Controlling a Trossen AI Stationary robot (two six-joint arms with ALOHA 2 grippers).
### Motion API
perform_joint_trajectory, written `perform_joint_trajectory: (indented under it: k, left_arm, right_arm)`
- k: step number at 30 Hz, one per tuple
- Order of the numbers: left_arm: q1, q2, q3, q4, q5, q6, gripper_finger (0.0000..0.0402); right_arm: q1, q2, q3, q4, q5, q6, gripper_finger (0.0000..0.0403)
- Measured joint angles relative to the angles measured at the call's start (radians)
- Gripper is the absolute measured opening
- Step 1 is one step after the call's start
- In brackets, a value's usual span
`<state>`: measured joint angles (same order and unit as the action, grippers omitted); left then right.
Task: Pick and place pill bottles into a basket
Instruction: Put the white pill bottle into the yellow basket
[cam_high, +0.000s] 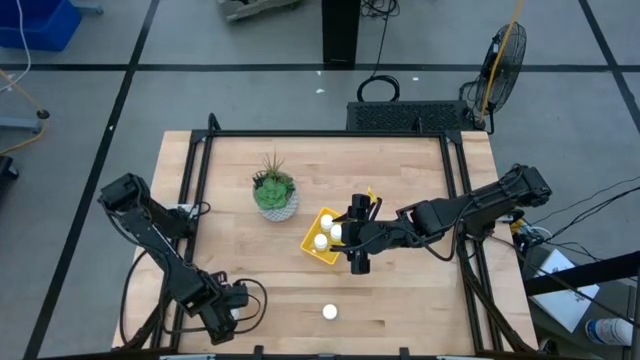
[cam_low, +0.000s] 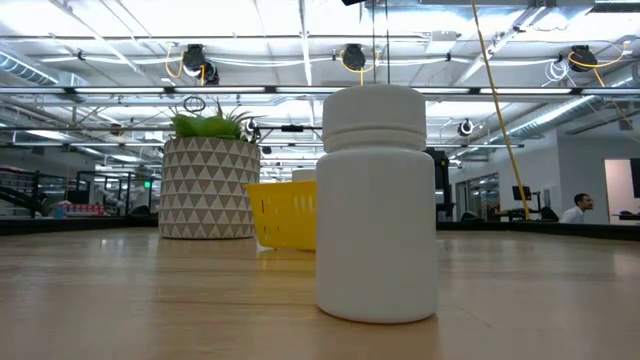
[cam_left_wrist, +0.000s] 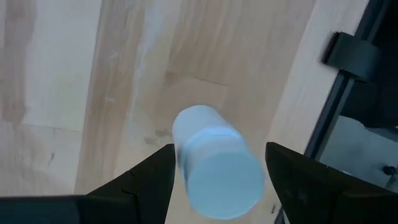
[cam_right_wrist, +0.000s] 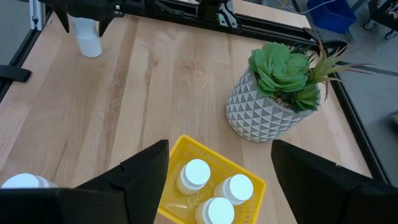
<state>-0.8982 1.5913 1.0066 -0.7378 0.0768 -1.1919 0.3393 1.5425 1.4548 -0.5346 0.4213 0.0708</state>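
My left gripper (cam_high: 228, 303) is at the table's near left, open, pointing down, with one finger on either side of a white pill bottle (cam_left_wrist: 214, 165) that stands upright on the table; I cannot tell whether the fingers touch it. This bottle also shows in the right wrist view (cam_right_wrist: 87, 38). My right gripper (cam_high: 347, 238) is open and empty high above the right side of the yellow basket (cam_high: 316, 243). Three pill bottles (cam_right_wrist: 214, 186) stand in the basket (cam_right_wrist: 186, 149). One more pill bottle (cam_high: 330, 312) stands upright on the table near the front edge and fills the low view (cam_low: 378, 205).
A white patterned pot with a green plant (cam_high: 274, 195) stands left of the basket, a little farther back. Black frame rails (cam_high: 200, 170) run along the table's left, far and right sides. Bare wood lies between the two grippers.
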Motion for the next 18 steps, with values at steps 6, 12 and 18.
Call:
perform_joint_trajectory:
  k: [6, 12, 18]
  left_arm:
    - [0.000, 0.000, 0.000, 0.000, 0.012, -0.006, 0.0253]
    - [0.000, 0.000, 0.000, 0.000, 0.012, -0.008, 0.0253]
    - [-0.001, 0.036, 0.000, 0.008, 0.054, -0.004, 0.0253]
  right_arm:
    - [0.000, 0.000, 0.000, 0.000, 0.000, 0.000, 0.0274]
    - [0.000, 0.000, 0.000, 0.000, 0.000, 0.000, 0.0274]
    - [0.000, 0.000, 0.000, 0.000, 0.000, 0.000, 0.0274]
